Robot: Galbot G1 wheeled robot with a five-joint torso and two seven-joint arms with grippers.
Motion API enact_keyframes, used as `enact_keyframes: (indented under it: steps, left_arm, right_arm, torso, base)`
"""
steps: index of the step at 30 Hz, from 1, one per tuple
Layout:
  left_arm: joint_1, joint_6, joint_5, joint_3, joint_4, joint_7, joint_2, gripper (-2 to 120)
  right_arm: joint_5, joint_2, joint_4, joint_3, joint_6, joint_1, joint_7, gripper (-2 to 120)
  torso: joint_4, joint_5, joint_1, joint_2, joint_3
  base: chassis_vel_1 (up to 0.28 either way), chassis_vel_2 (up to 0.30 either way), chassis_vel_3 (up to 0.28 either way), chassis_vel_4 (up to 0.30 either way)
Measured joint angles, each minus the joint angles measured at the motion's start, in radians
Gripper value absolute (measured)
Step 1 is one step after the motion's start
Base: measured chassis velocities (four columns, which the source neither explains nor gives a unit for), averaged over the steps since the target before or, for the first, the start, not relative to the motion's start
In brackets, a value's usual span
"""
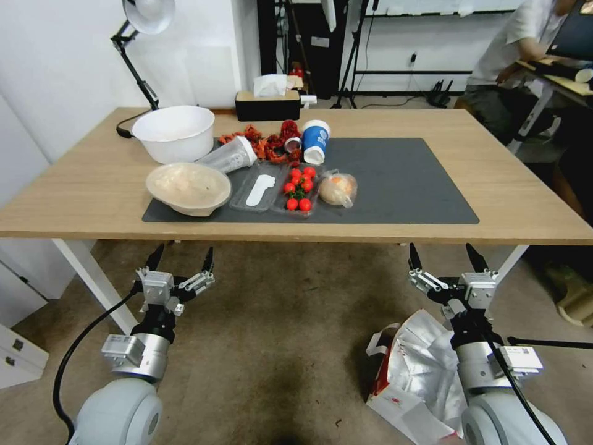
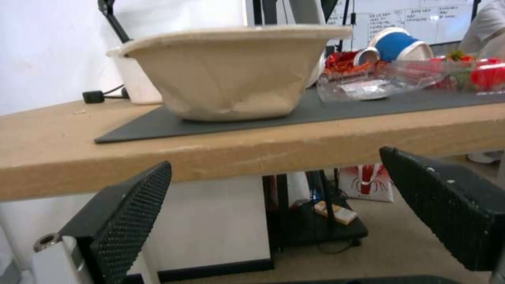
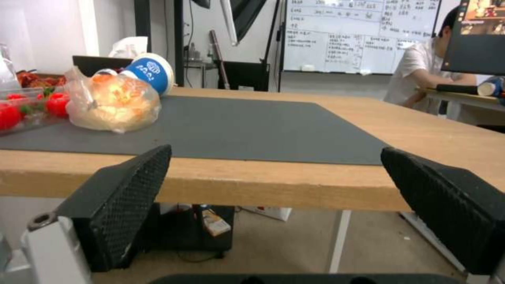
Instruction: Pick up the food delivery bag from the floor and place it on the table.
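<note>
A long light-wood bench (image 1: 494, 185) on white legs stands against a white wall, the middle of its top covered by a dark grey mat (image 1: 401, 179) that is crowded toward its left end. On it sit a white bowl (image 1: 174, 131), a beige paper bowl (image 1: 188, 187), a clear tray of cherry tomatoes (image 1: 298, 188), a bun in a clear pouch (image 1: 338, 188) and a blue-and-white cup (image 1: 315, 141) lying tipped, with a black tissue box (image 1: 267, 105) farther back. Below the near edge of the bench, the brown-grey stained floor (image 1: 278, 321) stretches out. The food delivery bag (image 1: 414, 377) lies there on the robot's right, its crinkled silver lining facing up, a red side panel and a white loop handle at its left, partly hidden behind the right arm. The right claw (image 1: 449, 257) hangs above the bag, just below the bench edge, fingers spread wide and grasping nothing. The left claw (image 1: 181, 258) hovers at much the same height over bare floor, also released and empty.
</note>
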Motion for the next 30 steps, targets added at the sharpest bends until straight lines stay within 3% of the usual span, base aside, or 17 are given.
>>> enact_keyframes:
  steps: [30]
  left_arm:
    - [-0.004, -0.004, 0.0, 0.001, 0.001, 0.01, 0.0, 99]
  right_arm:
    - [0.005, 0.001, 0.0, 0.003, 0.003, -0.002, -0.003, 100]
  torso:
    - [0.0, 0.0001, -0.052, -0.129, -0.077]
  base:
    - [0.0, 0.0, 0.0, 0.0]
